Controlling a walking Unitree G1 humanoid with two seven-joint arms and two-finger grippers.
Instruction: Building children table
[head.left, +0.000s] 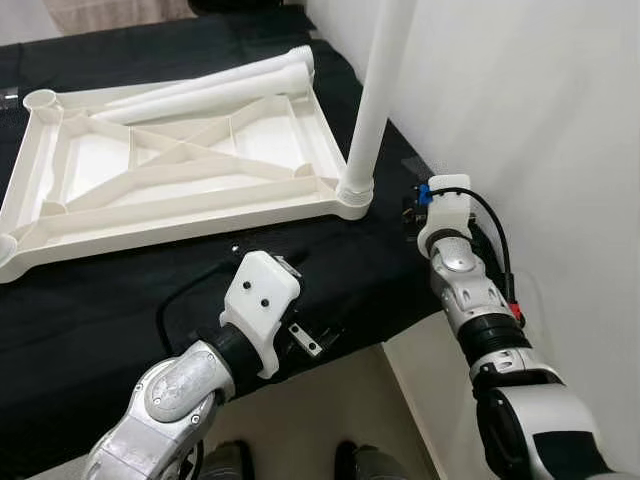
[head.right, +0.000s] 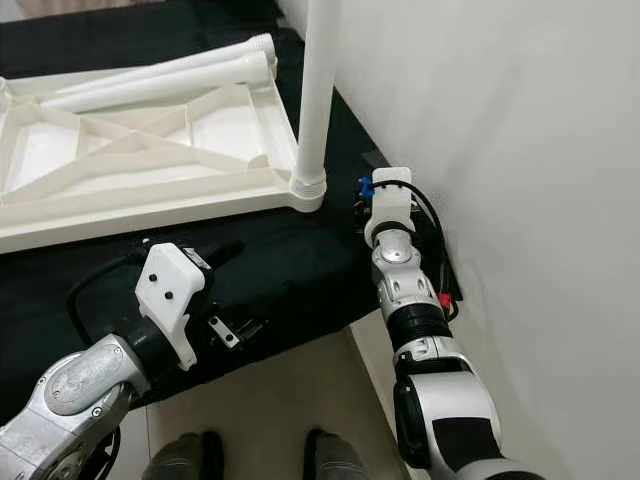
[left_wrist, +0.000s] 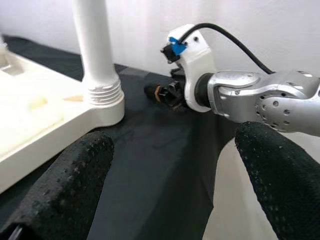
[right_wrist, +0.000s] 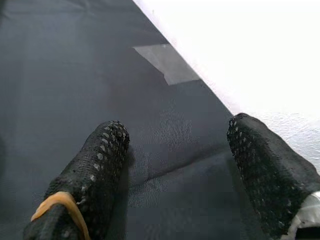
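Left eye view: the white tabletop (head.left: 170, 170) lies upside down, ribbed underside up, on the black-covered counter (head.left: 120, 300). One leg (head.left: 375, 95) stands upright in the near corner socket on the robot's right side, its threaded collar seated at the corner. Two loose legs (head.left: 210, 90) lie along the tabletop's far edge, long axes running left-right, sloping slightly up toward the right. An empty socket (head.left: 42, 100) shows at the far left corner.

Left hand (left_wrist: 165, 165): fingers spread wide, holding nothing, low over the counter's near edge, aimed toward the standing leg. Right hand (right_wrist: 175, 165): also wide and empty, moving low over the black cloth just beside the wall (head.left: 520, 100), near the standing leg's base on its right.

The loose legs lie well beyond both hands, across the whole tabletop. Judgement: the next leg must be fetched from the far edge; the left hand has the more direct line over the tabletop, while the right would have to pass around the upright leg.
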